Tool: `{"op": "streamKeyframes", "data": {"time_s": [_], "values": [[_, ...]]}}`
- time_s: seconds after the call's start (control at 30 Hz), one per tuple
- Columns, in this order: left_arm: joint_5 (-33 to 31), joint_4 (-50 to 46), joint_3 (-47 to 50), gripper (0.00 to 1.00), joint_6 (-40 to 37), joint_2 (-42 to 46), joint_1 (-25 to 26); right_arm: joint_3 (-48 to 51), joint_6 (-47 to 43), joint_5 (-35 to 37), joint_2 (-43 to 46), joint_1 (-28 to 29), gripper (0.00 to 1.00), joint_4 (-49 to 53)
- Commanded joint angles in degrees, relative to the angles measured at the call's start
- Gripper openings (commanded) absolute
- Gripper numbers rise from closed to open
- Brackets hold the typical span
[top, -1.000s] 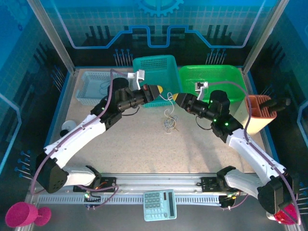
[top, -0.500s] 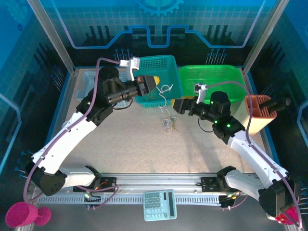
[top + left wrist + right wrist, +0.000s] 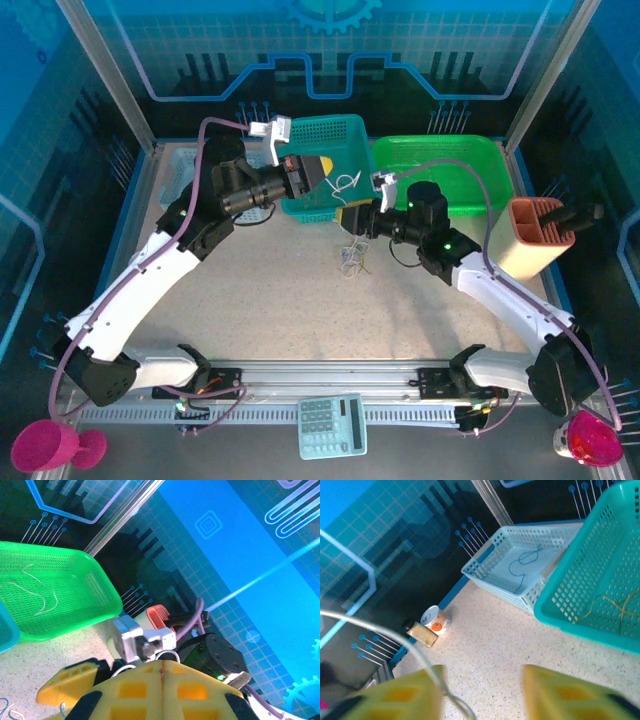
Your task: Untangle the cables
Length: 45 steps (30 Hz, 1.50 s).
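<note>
My left gripper hangs over the teal basket, its yellow fingers pressed shut on a white cable. In the left wrist view that cable loops out from the closed tips. More cables lie in a small tangle on the table just in front of the basket. My right gripper sits beside the tangle, below the left one. Its jaws stand apart, and the white cable crosses the left finger, blurred.
The green basket holds white cables. A yellow cable lies in the teal basket, and a blue one in the pale basket. A can stands at the left edge, an orange holder at the right.
The left gripper lifted the white cable up over the teal basket. The right gripper let go, swung left under the left gripper, and its jaws widened, then narrowed.
</note>
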<state>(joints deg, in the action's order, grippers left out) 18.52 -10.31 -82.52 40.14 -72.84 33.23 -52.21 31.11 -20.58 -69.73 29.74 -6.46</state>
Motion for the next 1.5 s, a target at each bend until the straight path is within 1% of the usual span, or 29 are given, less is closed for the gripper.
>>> {"op": "streamKeyframes", "data": {"time_s": [0.0, 0.03, 0.07, 0.27, 0.43, 0.53, 0.6, 0.67, 0.7, 0.73, 0.77, 0.8, 0.83, 0.9, 1.13, 1.27, 1.33, 1.47], "values": [[1.4, -0.1, -3.2, 0.00, 0.0, -0.4, 0.2, -0.4, 0.4, 0.9, -1.3, 0.4, 0.12, -3.2], [1.4, -0.3, -3.8, 0.00, -0.1, -0.5, 0.2, 0.2, 0.6, 1.6, -1.4, 0.4, 0.03, -3.4], [1.3, -0.6, -4.7, 0.00, -0.4, -0.7, 0.2, 1.0, 0.8, 2.5, -1.4, 0.3, 0.00, -3.7], [0.1, -2.1, -11.3, 0.00, -3.2, -1.8, -0.3, 6.0, 0.9, 8.0, -1.5, -0.5, 0.00, -2.6], [0.2, -2.1, -16.4, 0.00, -4.2, -3.9, -1.0, 9.4, 0.5, 9.9, -2.2, -0.8, 0.00, -1.5], [0.1, 0.3, -17.3, 0.00, -4.0, -4.6, -1.2, 10.9, 0.3, 10.5, -2.4, -0.8, 0.00, -0.6], [-0.2, 3.6, -16.5, 0.00, -2.6, -4.6, -1.2, 11.3, -0.3, 10.8, -2.2, -0.8, 0.00, 1.0], [-0.1, 5.3, -16.5, 0.00, -1.6, -5.2, -1.2, 11.0, -1.8, 9.8, -1.6, -0.8, 0.00, 3.2], [0.2, 5.3, -17.0, 0.00, -1.4, -5.7, -1.2, 10.1, -2.7, 8.9, -1.0, -0.8, 0.08, 4.9], [0.4, 5.2, -17.2, 0.00, -1.3, -6.2, -1.2, 9.1, -3.7, 8.2, -0.3, -0.8, 0.20, 6.6], [0.7, 5.2, -17.4, 0.00, -1.2, -6.6, -1.2, 7.9, -4.6, 7.7, 0.6, -0.8, 0.35, 8.9], [1.0, 5.1, -17.4, 0.00, -1.1, -7.0, -1.2, 6.7, -5.5, 7.4, 1.8, -0.9, 0.46, 10.9], [1.2, 5.1, -17.3, 0.00, -1.1, -7.3, -1.2, 5.7, -6.3, 7.4, 2.8, -0.8, 0.53, 12.7], [1.5, 5.0, -16.7, 0.00, -1.1, -7.7, -1.2, 3.3, -7.5, 8.0, 5.3, -0.8, 0.61, 16.5], [1.5, 4.3, -15.9, 0.00, -2.7, -7.9, -1.2, -3.6, -10.7, 8.6, 12.4, -0.8, 0.74, 24.9], [1.5, 3.2, -16.5, 0.00, -3.6, -8.1, -1.2, -7.0, -12.2, 7.9, 15.5, -0.8, 0.76, 27.1], [1.8, 3.0, -16.9, 0.00, -3.7, -8.4, -1.3, -8.3, -12.7, 7.4, 16.7, -0.8, 0.78, 26.6], [2.3, 2.5, -17.1, 0.00, -3.6, -8.7, -1.2, -14.0, -13.2, 5.3, 16.4, -0.2, 0.79, 25.8]]}}
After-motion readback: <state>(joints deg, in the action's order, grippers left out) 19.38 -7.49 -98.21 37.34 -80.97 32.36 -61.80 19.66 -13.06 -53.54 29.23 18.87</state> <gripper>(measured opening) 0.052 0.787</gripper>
